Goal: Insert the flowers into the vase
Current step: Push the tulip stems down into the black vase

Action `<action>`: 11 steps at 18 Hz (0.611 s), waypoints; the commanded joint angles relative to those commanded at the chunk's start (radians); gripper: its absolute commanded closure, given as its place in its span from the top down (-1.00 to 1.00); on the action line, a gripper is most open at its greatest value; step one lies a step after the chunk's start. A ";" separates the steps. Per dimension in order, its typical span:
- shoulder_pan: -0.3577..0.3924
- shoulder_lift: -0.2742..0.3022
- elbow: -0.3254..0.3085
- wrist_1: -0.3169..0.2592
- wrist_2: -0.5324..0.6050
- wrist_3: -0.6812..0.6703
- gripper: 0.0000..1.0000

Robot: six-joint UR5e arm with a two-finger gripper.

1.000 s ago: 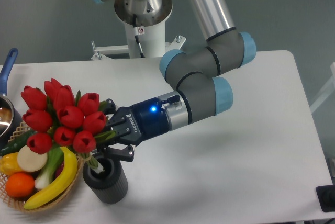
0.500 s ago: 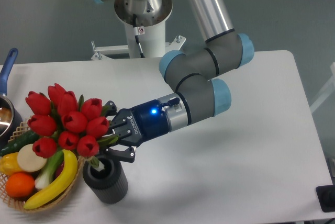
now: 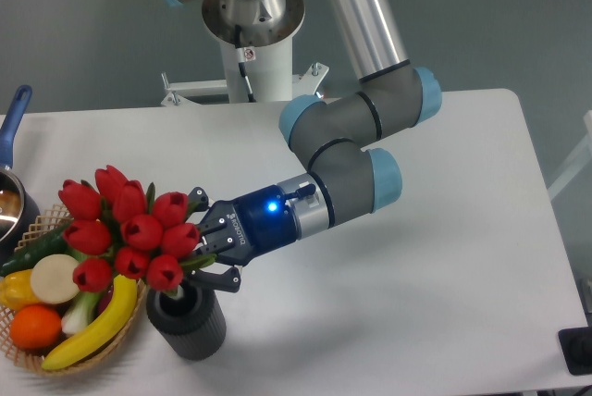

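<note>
The arm's gripper (image 3: 196,250) has its fingers closed on the bunch of red tulips with green leaves (image 3: 129,229), stems entering the ribbed dark grey cylindrical vase (image 3: 188,315). Best tilt upright, lower slowly, then release.

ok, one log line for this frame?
phase: inserting | gripper: shut on flowers | stem end at mouth of vase | flowers tilted, not seated | wicker basket beside vase
</note>
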 joint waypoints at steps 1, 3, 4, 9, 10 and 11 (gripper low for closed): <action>0.000 -0.003 0.000 0.000 0.002 0.000 -0.60; 0.002 -0.012 0.003 0.000 0.002 0.005 -0.60; 0.002 -0.018 0.005 0.000 0.005 0.014 -0.60; 0.002 -0.049 0.003 0.000 0.008 0.058 -0.60; 0.002 -0.051 0.003 0.000 0.009 0.058 -0.60; 0.002 -0.052 0.003 0.000 0.009 0.058 -0.60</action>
